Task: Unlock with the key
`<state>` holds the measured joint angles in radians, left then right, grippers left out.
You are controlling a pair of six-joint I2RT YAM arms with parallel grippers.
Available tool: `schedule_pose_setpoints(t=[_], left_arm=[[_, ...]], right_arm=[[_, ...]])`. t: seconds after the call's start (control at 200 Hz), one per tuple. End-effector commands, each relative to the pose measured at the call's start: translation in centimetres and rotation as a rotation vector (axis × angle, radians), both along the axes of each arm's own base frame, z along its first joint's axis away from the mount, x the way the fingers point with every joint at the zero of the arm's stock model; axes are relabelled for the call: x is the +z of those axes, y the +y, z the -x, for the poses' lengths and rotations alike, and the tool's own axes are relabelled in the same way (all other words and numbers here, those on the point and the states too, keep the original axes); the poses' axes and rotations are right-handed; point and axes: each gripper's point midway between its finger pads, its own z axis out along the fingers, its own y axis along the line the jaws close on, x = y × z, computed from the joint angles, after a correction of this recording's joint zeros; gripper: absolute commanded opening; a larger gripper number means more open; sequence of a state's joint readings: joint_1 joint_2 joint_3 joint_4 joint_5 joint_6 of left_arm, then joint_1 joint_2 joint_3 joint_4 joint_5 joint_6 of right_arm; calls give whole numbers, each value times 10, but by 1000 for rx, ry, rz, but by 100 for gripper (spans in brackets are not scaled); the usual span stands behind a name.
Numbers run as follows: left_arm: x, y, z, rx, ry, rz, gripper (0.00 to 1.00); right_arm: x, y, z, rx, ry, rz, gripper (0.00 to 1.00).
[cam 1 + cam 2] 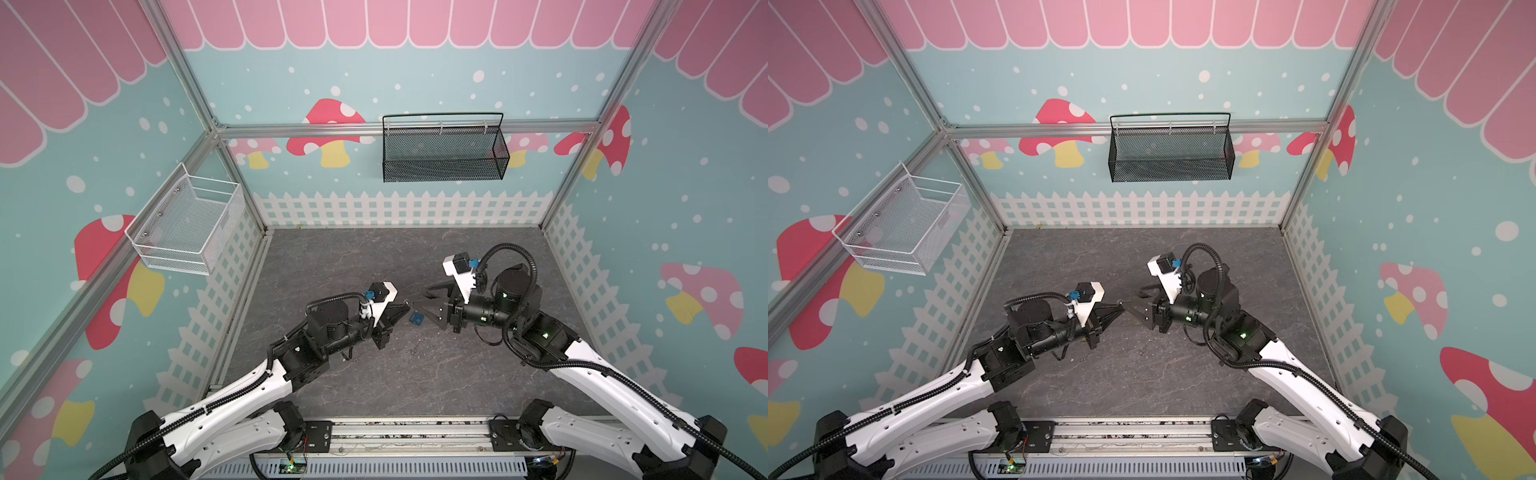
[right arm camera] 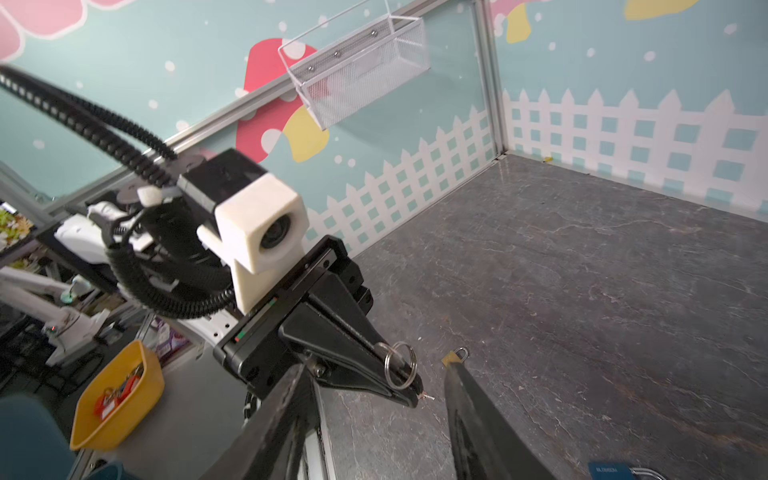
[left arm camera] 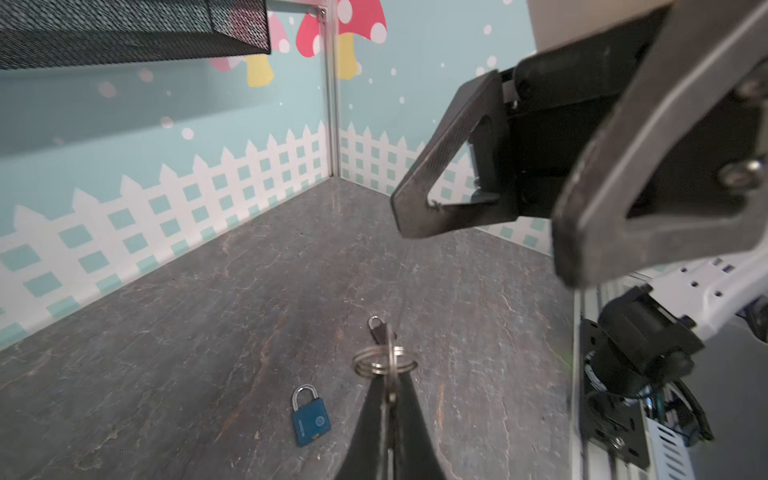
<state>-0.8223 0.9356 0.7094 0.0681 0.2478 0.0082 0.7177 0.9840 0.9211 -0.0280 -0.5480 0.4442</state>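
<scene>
key (image 3: 391,376) ready, padlock (image 1: 416,318) flat on the tabletop (image 1: 374,374)
left tool (image 1: 404,309) pinches the key; spread right tool (image 1: 420,300) should probably take the key from it in the air.

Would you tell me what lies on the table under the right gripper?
A blue padlock lies flat on the table below the open right gripper. In a top view only its body shows and the gripper covers its shackle. The left wrist view shows it whole.
</scene>
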Motion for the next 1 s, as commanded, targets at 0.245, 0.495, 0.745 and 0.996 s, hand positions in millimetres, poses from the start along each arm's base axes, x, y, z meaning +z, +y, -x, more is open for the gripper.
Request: schedule_pose_setpoints(t=[0.245,0.495,0.745,0.996], left_arm=[[10,-8,27,-168,3,-12,0],[16,-13,32,-213,-1,10,0],[15,-15,32,-218,5,7,0],[13,-18,32,-234,19,0,0]], right_arm=[[-14,8,22,187,-149,2,54],[-21,11,18,194,-169,18,42],[-22,12,19,202,-175,6,32],[-23,12,17,190,-177,2,21]])
